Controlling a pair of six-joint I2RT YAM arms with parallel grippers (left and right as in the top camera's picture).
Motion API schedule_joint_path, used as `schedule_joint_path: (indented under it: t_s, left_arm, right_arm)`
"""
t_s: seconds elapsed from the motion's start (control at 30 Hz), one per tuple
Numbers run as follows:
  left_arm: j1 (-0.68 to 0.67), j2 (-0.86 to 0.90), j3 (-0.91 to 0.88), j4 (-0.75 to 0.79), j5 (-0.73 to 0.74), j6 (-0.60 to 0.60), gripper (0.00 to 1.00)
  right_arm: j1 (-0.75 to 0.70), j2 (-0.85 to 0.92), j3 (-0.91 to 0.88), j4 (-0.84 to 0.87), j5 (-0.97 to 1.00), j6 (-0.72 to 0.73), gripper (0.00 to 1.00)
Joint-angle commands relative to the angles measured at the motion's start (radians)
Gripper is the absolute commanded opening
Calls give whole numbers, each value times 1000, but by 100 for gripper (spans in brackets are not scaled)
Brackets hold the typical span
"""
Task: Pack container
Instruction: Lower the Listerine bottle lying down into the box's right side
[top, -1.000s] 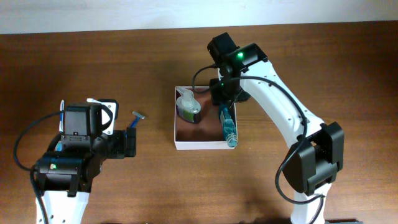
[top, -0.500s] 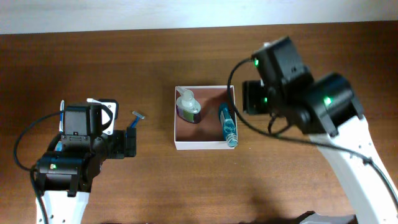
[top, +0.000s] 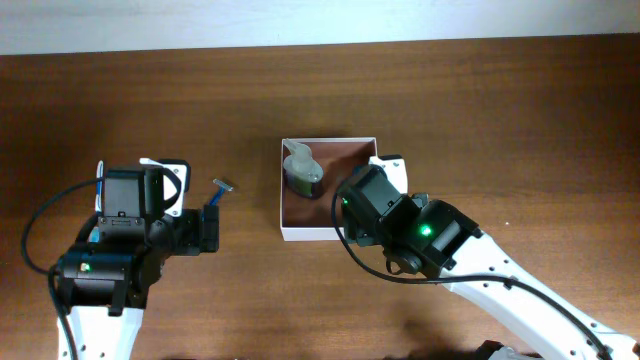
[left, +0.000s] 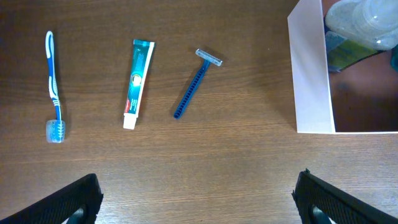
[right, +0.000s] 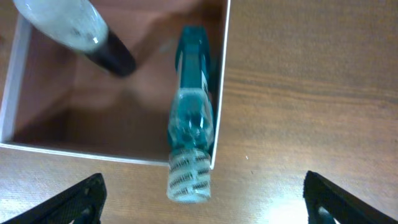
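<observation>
Matt, grained wood table (left: 249, 174); thin, smooth white card-like container (left: 309, 81) walls; glossy clear teal plastic bottle (right: 191, 134).

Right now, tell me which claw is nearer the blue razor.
Left. The left claw hovers open just short of the razor. The right claw hangs over the container's right wall, on the side away from the razor.

Container (top: 283, 190): square, shallow, open-top box with thin white walls and a reddish-brown inside. Sits flat near the centre of the bench (top: 200, 100). Holds a pale-capped bottle (top: 302, 170) in its 11 o'clock corner and a teal bottle (right: 189, 124) along one wall, cap end over the rim.
</observation>
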Motion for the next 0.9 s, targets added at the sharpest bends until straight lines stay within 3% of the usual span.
schedule_joint_path:
  t_s: [0.0, 0.43, 0.67, 0.83, 0.87]
  left_arm:
    - [3, 2, 17, -1, 11, -7, 100]
    - [2, 2, 17, -2, 11, -7, 100]
    - [2, 2, 17, -2, 11, -7, 100]
    - [2, 2, 17, -2, 11, -7, 100]
    - [2, 2, 17, -2, 11, -7, 100]
  right_arm:
    - [3, -7, -6, 23, 33, 11, 96]
    - [-19, 169, -7, 59, -3, 42, 96]
    - [-25, 178, -20, 22, -89, 101, 90]
    - [-25, 177, -20, -13, -123, 101, 78]
    - [-25, 177, -20, -13, -130, 101, 66]
